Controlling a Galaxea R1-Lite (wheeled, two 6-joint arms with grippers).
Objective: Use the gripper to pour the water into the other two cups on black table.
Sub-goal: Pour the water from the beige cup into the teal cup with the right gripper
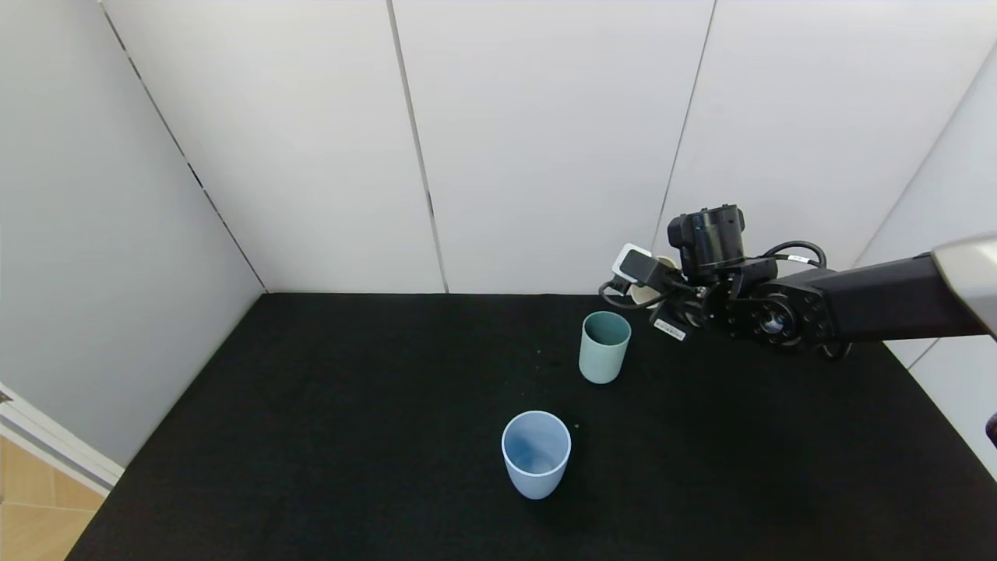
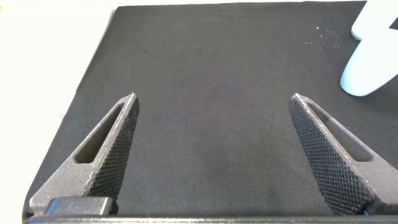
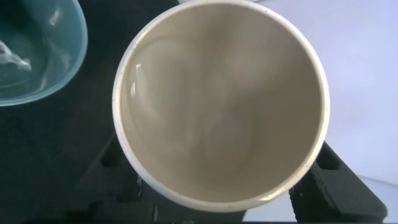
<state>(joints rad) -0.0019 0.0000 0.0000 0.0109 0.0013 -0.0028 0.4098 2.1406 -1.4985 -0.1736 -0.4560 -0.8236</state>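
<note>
Over the far right of the black table (image 1: 311, 436), right gripper (image 1: 650, 292) is up off the surface, clamped on a cream cup (image 3: 221, 102), w/ water inside. Teal-green cup (image 1: 604, 347) stands just below and beside it, also holding water. Light blue cup (image 1: 536, 453) sits nearer, apart. Left gripper (image 2: 211, 106) is also up off the surface, fingers spread wide, nothing between them.

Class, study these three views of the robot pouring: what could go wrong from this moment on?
1. The cream cup, held in the right pincer, sits behind and to one side of the teal cup; tipping now might spill onto the black table.
2. The light blue cup stands farther away, so carrying water there risks slopping.
</note>
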